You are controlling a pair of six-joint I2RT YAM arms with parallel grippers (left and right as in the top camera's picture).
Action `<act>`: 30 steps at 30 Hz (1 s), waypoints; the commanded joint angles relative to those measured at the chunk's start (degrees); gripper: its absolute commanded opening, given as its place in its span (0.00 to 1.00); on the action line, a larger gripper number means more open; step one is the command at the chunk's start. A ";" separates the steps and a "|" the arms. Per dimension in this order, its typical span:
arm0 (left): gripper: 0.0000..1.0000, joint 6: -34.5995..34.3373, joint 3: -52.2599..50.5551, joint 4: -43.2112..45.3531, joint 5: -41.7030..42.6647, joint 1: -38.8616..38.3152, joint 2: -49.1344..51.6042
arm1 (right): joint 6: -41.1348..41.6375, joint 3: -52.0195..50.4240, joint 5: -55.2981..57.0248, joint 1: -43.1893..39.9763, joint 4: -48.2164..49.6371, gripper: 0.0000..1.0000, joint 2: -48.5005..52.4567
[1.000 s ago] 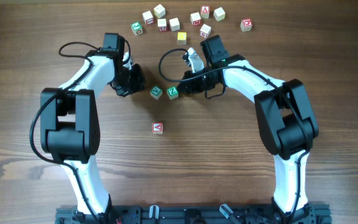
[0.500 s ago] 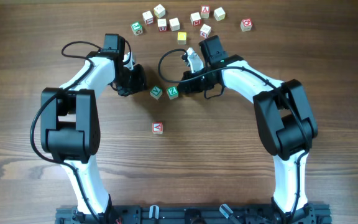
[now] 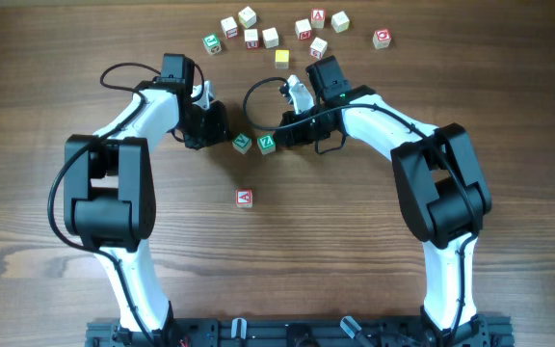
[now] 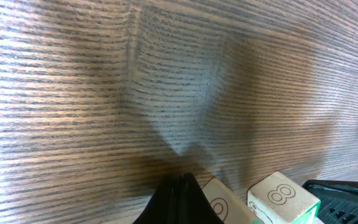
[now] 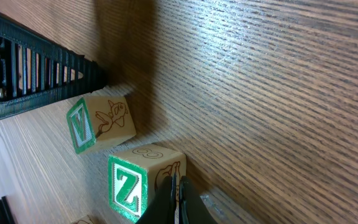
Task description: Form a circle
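Clenched, empty left hand (image 3: 217,129) sits just beside a green cube (image 3: 243,143). Clenched, empty right hand (image 5: 175,182) is just beside the Z cube (image 5: 129,188). The A cube (image 3: 245,198) lies apart from both.

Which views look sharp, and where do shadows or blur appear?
Overhead: even light, sharp, only soft shadows on the table. Left wrist: the grain is soft, a broad shadow crosses the middle, and the left pincer is a black silhouette. Right wrist: the Z cube is sharp; a dark shadow falls above it.
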 commanded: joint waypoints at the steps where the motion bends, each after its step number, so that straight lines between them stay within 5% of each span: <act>1: 0.04 1.42 -1.01 -0.04 0.85 -0.28 1.64 | 0.00 0.00 0.02 0.20 -0.07 0.04 0.74; 30: 0.04 4.39 -1.01 -1.42 5.03 -0.28 1.62 | -2.93 0.00 -2.99 0.37 -0.63 0.04 0.74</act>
